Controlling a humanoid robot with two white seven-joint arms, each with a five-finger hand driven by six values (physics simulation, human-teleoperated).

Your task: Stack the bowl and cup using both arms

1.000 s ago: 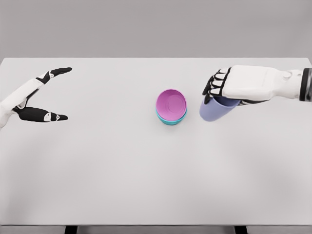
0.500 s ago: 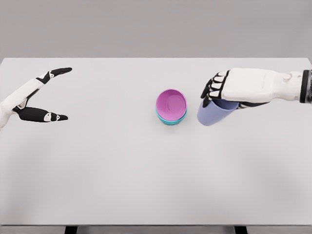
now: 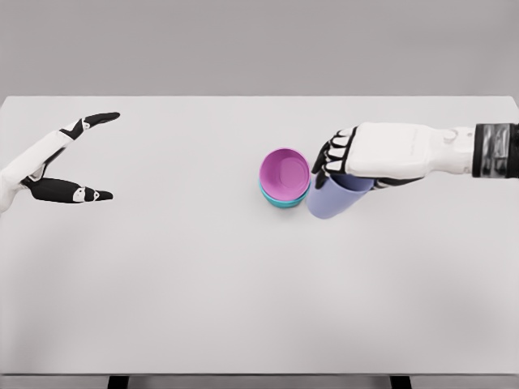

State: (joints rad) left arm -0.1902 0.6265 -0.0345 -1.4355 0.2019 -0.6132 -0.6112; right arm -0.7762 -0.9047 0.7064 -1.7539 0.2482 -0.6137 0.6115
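Now right robot hand point(image 3: 350, 166) grips lavender cup point(image 3: 332, 196), tilted, just beside pink bowl point(image 3: 285, 172) nested in teal bowl point(image 3: 284, 200). Left robot hand point(image 3: 61, 162) open, fingers spread, over white bench point(image 3: 243, 292).

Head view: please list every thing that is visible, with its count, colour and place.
table: one, white, fills most of the view.
pink bowl: one, pink, table centre, nested in the teal bowl.
teal bowl: one, teal, under the pink bowl.
cup: one, lavender, just right of the bowls, tilted, in the right hand.
left hand: one, white and black, far left, fingers spread, holding nothing.
right hand: one, white and black, right of centre, grasping the cup.
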